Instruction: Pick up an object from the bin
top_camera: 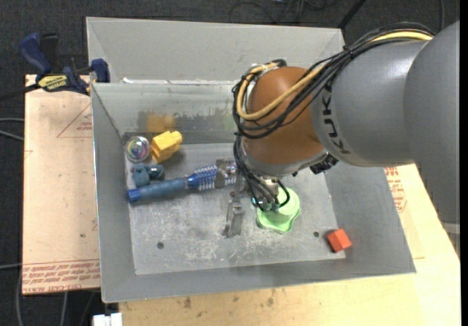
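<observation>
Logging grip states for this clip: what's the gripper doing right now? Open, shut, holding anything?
Gripper: cannot be told. It sits low in the bin, at the left edge of a light green thing near the front middle.

Fairly bright, even light from above leaves a soft shadow beneath the arm (395,105) on the bin (175,233) floor, a mild sheen on the orange cover (281,120) and a pale glare along the back wall.
</observation>
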You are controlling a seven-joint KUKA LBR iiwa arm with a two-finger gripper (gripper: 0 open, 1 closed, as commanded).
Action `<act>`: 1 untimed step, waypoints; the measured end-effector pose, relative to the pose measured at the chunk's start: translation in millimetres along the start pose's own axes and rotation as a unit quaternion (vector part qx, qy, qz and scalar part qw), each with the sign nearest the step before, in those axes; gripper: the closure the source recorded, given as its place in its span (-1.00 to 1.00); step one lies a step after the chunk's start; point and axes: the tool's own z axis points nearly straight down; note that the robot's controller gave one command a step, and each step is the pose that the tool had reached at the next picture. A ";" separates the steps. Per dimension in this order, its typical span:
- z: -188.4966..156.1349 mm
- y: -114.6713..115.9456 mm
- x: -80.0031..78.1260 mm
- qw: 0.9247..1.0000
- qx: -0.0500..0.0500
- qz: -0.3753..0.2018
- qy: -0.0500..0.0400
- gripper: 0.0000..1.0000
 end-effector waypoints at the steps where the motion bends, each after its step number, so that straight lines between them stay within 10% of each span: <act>1: 64.8 18.4 -63.5 1.000 -0.002 0.025 -0.014 -1.00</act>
